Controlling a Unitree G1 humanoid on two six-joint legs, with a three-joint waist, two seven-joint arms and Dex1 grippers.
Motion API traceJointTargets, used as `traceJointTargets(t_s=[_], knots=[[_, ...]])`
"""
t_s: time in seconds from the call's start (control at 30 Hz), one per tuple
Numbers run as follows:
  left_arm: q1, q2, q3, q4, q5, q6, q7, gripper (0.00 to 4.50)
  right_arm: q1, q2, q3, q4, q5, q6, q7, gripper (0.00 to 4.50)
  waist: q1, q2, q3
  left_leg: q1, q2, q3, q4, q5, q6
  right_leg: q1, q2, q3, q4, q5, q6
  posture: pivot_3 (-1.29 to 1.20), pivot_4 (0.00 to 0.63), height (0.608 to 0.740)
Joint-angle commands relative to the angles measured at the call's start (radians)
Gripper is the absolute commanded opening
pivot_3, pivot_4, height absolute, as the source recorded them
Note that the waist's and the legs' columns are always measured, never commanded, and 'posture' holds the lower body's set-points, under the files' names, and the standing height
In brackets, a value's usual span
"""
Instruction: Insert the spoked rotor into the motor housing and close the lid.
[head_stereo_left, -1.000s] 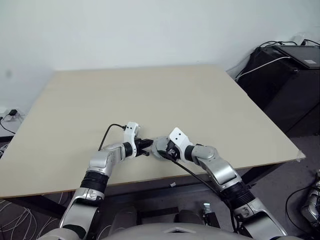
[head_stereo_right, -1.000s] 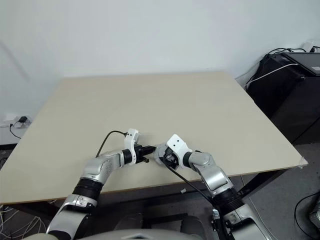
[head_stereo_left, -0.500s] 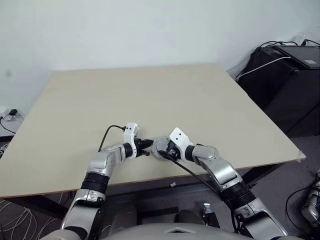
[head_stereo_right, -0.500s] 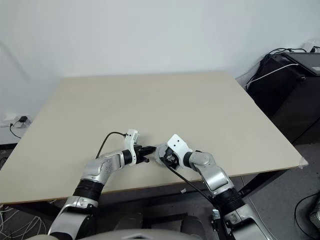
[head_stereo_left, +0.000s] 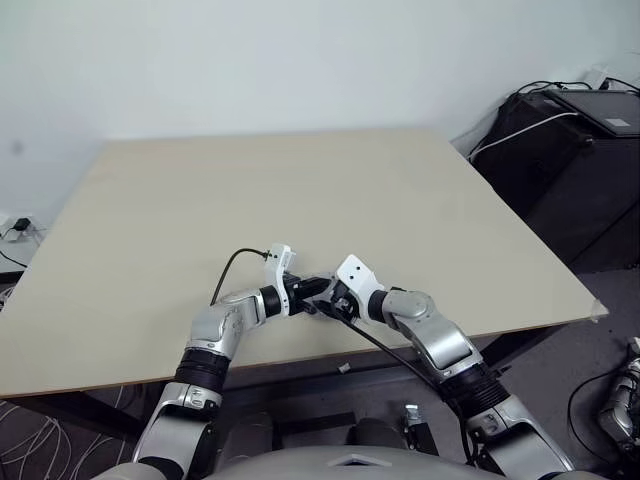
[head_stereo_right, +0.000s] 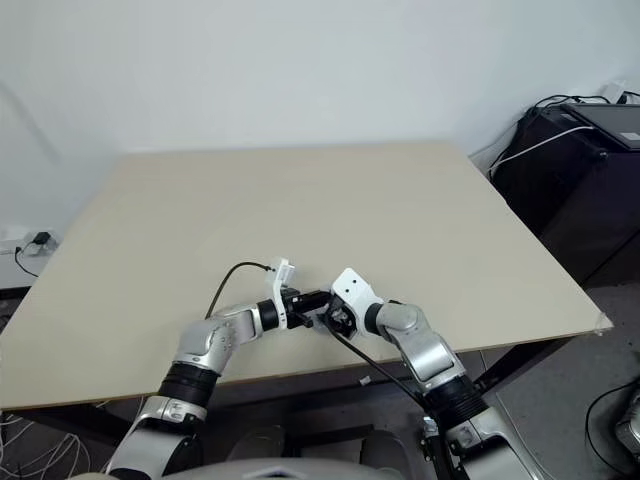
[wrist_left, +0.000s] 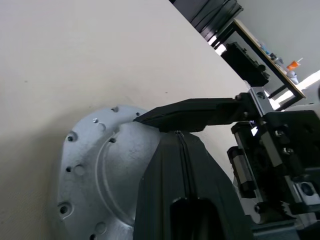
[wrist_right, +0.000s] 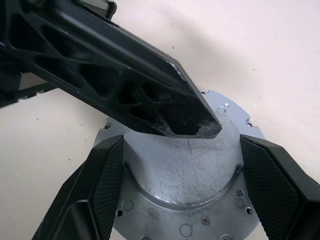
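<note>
- Jaws first, head views: the left gripper (head_stereo_left: 318, 290) is pressed shut and empty, and it has swung rightward since a moment ago until its tips meet the right gripper (head_stereo_right: 322, 314), whose jaws stand wide around a grey disc.
- Left wrist view: the closed black fingers (wrist_left: 181, 165) lie over the lid (wrist_left: 95, 170), a round matt grey metal disc with small rim holes, flat on the pale beige table (wrist_left: 75, 55); the left tip seems to press it home.
- Right wrist view: the pads (wrist_right: 107, 180) flank the lid's raised centre, just beside it, a spacing the head views hide; contact I cannot tell.
</note>
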Motion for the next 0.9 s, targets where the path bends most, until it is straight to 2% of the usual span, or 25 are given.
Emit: traceJointTargets(t_s=[0.03, 0.33, 0.73, 0.9], knots=[[-0.038, -0.001, 0.011, 0.031, 0.029, -0.029, 0.047, 0.0, 0.004, -0.014, 0.006, 0.031, -0.033, 0.017, -0.011, 3.21, 0.0, 0.0, 0.0, 0.0, 0.0, 0.0, 0.0, 0.0, 0.0, 0.0, 0.0, 0.0, 0.0, 0.0, 0.0, 0.0, 0.0, 0.74], [-0.047, -0.018, 0.009, 0.078, 0.069, -0.062, 0.114, 0.0, 0.005, -0.015, 0.005, 0.03, -0.033, 0.017, -0.011, 3.21, 0.001, 0.0, 0.0, 0.0, 0.0, 0.0, 0.0, 0.0, 0.0, 0.0, 0.0, 0.0, 0.0, 0.0, 0.0, 0.0, 0.0, 0.74], [-0.028, 0.027, -0.047, 0.08, 0.115, 0.001, 0.115, 0.0, 0.006, -0.015, 0.005, 0.024, -0.033, 0.021, -0.012, 3.21, 0.0, 0.0, -0.001, 0.0, 0.0, 0.0, 0.0, 0.0, 0.0, 0.0, 0.0, 0.0, 0.0, 0.0, 0.0, 0.0, 0.0, 0.74], [-0.027, 0.028, -0.022, 0.087, 0.122, -0.007, 0.148, 0.0, 0.008, -0.015, 0.006, 0.023, -0.032, 0.023, -0.011, 3.21, 0.002, 0.0, -0.001, 0.0, 0.0, 0.0, 0.0, 0.0, 0.0, 0.0, 0.0, 0.0, 0.0, 0.0, 0.0, 0.0, 0.0, 0.74]])
